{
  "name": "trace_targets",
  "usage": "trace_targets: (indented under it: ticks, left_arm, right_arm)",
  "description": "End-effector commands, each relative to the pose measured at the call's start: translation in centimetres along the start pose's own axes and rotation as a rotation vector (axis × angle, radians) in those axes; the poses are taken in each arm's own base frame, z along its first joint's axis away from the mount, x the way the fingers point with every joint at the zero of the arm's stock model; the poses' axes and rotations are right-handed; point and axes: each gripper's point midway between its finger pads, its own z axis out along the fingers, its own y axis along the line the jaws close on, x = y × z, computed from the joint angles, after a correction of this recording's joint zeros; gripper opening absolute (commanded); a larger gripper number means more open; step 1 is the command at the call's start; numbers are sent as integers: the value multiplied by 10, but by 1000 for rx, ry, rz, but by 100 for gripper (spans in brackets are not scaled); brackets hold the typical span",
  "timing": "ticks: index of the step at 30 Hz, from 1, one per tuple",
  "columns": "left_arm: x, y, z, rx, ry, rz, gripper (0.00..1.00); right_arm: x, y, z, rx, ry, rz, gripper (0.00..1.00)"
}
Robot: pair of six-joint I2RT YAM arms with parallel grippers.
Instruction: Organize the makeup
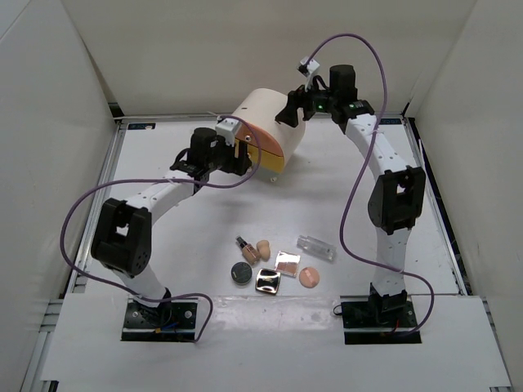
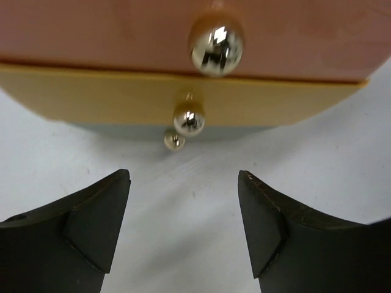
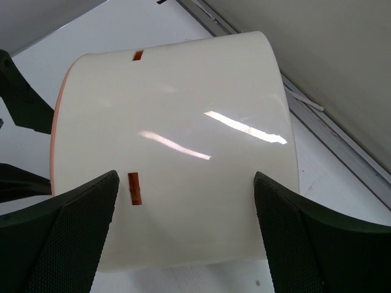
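Your left gripper (image 1: 239, 155) sits at the drawer face of the cylinder (image 1: 265, 131), jaws released and holding nothing. In its wrist view the fingers (image 2: 91, 226) stand wide apart over bare table (image 2: 183, 201), just short of the cylinder's three shiny knobs (image 2: 215, 43), which line up one below the other on the pink, yellow and grey drawer fronts (image 2: 91, 91). Your right gripper (image 1: 291, 110) is at the curved right side of the cylinder. Its jaws are spread too, both fingers in front of the cream shell, and you cannot tell whether they touch it. The makeup lies in a loose cluster well apart from the cylinder, on the side toward the arm bases, and neither gripper is close to it. Nearest the cylinder are the clear case (image 1: 315, 247), the sponge (image 1: 263, 249) and a small dark tube (image 1: 243, 243). Farther from it are the black compact (image 1: 241, 273), two square compacts (image 1: 268, 282) and the puff (image 1: 310, 277).
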Motion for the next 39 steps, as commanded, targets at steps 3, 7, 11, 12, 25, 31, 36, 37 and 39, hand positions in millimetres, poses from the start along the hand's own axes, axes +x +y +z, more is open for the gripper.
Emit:
trace_targets:
  ticks: [3, 7, 11, 12, 25, 31, 36, 37, 39]
  left_arm:
    - [-33, -4, 22, 56, -101, 19, 78]
    - [-29, 5, 31, 14, -100, -8, 70]
    - [-28, 1, 35, 13, -141, -37, 61]
    - [-30, -1, 36, 19, -161, -42, 61]
    - [-30, -7, 49, -1, -153, -74, 26]
    - [-29, -4, 31, -39, -156, -82, 18]
    - [7, 5, 5, -110, -74, -117, 19]
    - [7, 4, -2, -116, -78, -121, 19]
    - [28, 2, -11, -120, -38, -144, 19]
  right_arm:
    - [-7, -3, -5, 15, -10, 5, 92]
    - [-11, -7, -9, 24, -23, 8, 92]
    - [-6, -7, -8, 23, -16, 24, 92]
    - [-4, -6, -7, 20, -14, 28, 92]
    - [4, -13, -13, 34, -5, 68, 92]
    - [0, -15, -20, 39, -18, 75, 91]
    - [-2, -12, -24, 43, -22, 71, 91]
    - [-2, -11, -23, 41, -22, 68, 91]
    - [-1, -14, -26, 50, -18, 69, 91]
